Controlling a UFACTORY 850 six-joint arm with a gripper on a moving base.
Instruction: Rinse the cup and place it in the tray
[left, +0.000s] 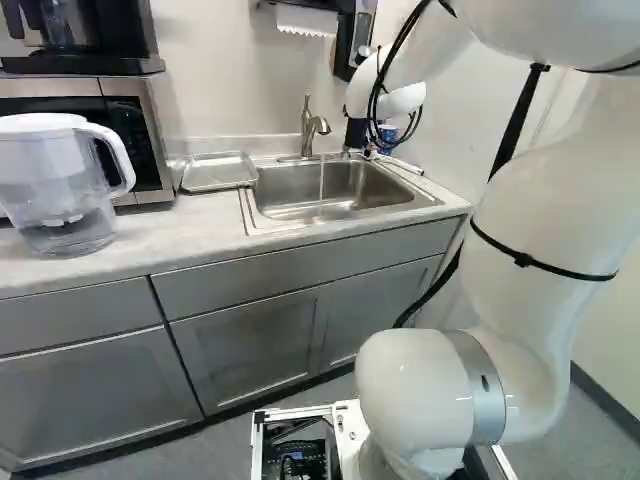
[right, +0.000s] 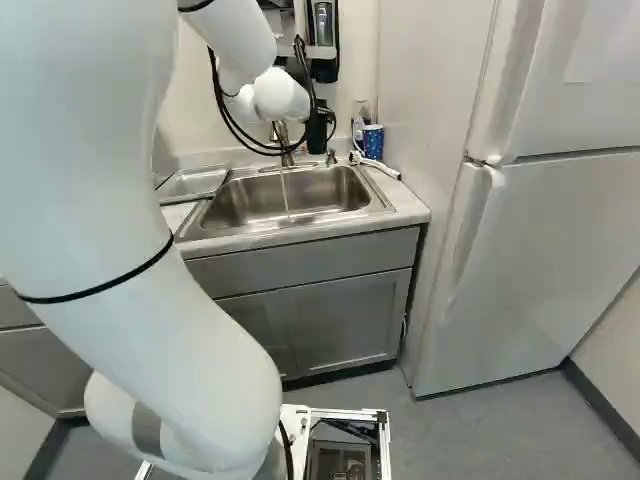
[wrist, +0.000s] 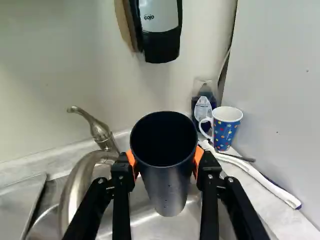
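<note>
At the sink's back, my gripper (right: 318, 130) shows small and dark in the right base view. The wrist view has the gripper (wrist: 165, 161) shut on a black cup (wrist: 168, 187), an orange pad against each side. The cup's mouth faces the camera, and its dark inside shows no contents. It is over the sink (left: 300, 205), beside the curved faucet (wrist: 80, 182). A thin stream of water (left: 322, 178) falls from the spout into the basin. The metal tray (left: 218, 172) lies on the counter left of the sink in the left base view.
A patterned blue mug (wrist: 226, 131), a bottle (wrist: 204, 106) and a white-handled brush (wrist: 260, 179) are at the sink's back corner. A soap dispenser (wrist: 159, 30) hangs above. The left base view shows a water pitcher (left: 58, 190) and microwave; a refrigerator (right: 545, 240) stands at the right base view's right.
</note>
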